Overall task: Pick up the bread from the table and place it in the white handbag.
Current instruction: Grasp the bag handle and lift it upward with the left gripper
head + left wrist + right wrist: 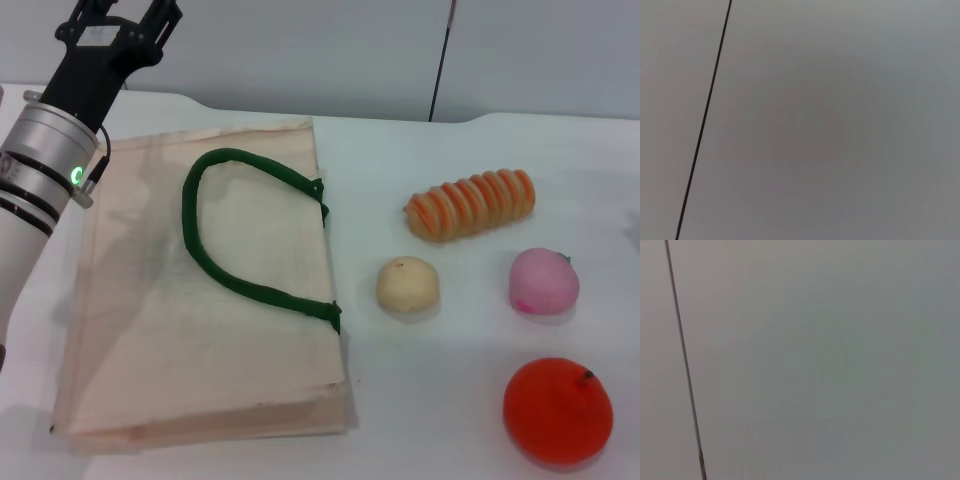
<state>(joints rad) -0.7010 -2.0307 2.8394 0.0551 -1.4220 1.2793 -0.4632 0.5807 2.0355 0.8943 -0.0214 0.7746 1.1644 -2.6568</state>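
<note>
Plain grey wall, dark vertical seam

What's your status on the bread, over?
Left end effector raised at far left, holding nothing. Right arm out of view. Bread on table, beside white handbag. Path clear.

I cannot read any words, numbers or signs here. The white handbag has plain cloth with no name on it. The bread has only stripes. The table is plain. The left arm shows a small green light but no letters. Both wrist views show only a blank grey wall with a thin dark line.
</note>
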